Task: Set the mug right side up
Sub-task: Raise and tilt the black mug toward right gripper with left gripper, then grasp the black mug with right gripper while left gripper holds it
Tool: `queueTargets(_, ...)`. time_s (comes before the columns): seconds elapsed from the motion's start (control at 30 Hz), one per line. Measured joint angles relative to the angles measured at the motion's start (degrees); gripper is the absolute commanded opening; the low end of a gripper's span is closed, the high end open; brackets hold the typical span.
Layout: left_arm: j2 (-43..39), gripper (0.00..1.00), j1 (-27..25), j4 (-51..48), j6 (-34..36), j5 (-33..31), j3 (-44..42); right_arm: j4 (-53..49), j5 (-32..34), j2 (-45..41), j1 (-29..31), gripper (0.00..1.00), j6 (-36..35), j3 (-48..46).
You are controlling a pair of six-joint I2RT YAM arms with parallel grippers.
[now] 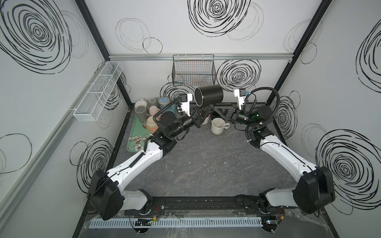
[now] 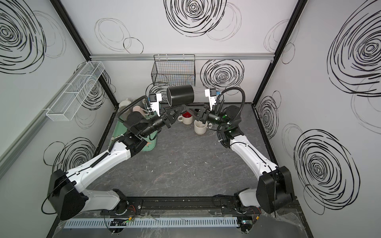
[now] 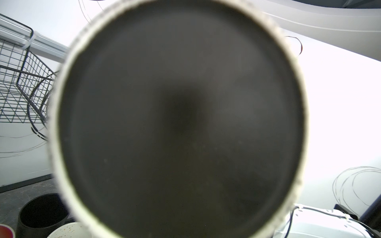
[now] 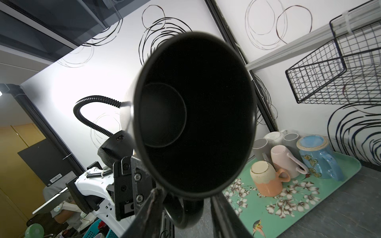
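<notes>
Nearest the arm bases, the open front stretch of the dark marbled desk [image 1: 198,164] gives room for setting mugs down. Further in, both arms reach to the middle and meet under the black mug [image 1: 209,94]. It hangs in the air on its side, about halfway through its turn. Its pale-ringed base faces the left wrist camera and its open mouth faces the right one.

The left end effector [image 1: 207,108] is closed tight and carries the mug from below, on the handle side; the exact contact is hidden. The right end effector [image 1: 216,108] has its jaws apart, one on either side of the handle [image 4: 185,218], with a gap showing on one side. It seems placed to take over the grip so the mug can swing mouth-up.

Beneath the black mug, a cream mug [image 1: 217,125] stands upright on the desk, likely where turned mugs go. Beyond, on the left, the green floral tray [image 4: 346,171] holds mugs base-up, such as the peach mug [image 4: 266,179], presumably waiting their turn. Farthest back, a black wire basket [image 1: 193,72] hangs on the rear wall.
</notes>
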Motion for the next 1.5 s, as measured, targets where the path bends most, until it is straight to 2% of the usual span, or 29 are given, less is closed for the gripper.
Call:
queueTargets(0.13, 0.00, 0.00, 0.00, 0.20, -0.37, 1.42, 0.00, 1.57, -0.52, 1.38, 0.00, 0.33, 1.70, 0.00)
queueTargets(0.47, 2.05, 0.00, 0.04, 0.31, -1.97, 4.81, 1.11, 13.07, -4.72, 6.34, 0.33, 0.32, 9.90, 0.31)
queueTargets(0.57, 2.29, 0.00, 0.46, 0.39, -2.62, 5.99, 1.36, 15.06, -5.60, 7.02, 0.46, 0.25, 11.26, 0.55)
queueTargets(0.77, 2.62, 0.00, 1.36, 1.36, -3.15, 7.82, 1.86, 16.33, -5.75, 7.34, 0.74, 0.01, 12.15, 1.22)
queueTargets(0.87, 2.62, 0.03, 1.77, 1.22, -3.02, 8.22, 1.86, 15.65, -5.75, 7.32, 0.76, 0.00, 11.23, 1.29)
queueTargets(1.0, 2.58, 0.11, 2.78, 0.70, -2.36, 8.85, 1.40, 11.96, -5.68, 6.71, 0.90, 0.00, 7.41, 1.29)
queueTargets(1.1, 2.03, 0.17, 3.28, 1.20, -2.23, 9.01, -0.33, 5.49, -5.51, 5.38, 1.11, 0.00, 2.25, 1.29)
queueTargets(1.17, 1.29, 0.26, 3.61, 1.22, -1.95, 9.18, -1.73, 0.02, -5.14, 4.31, 1.49, 0.00, -2.16, 1.38)
queueTargets(1.27, 0.17, 0.36, 4.22, -0.39, -2.25, 9.40, -2.82, -6.64, -4.87, 2.97, 1.51, 0.00, -9.40, 2.03)
queueTargets(1.5, -2.80, 0.41, 5.57, -7.30, -0.57, 9.90, -2.93, -18.58, -3.41, -0.02, 1.22, 0.00, -21.42, 3.23)
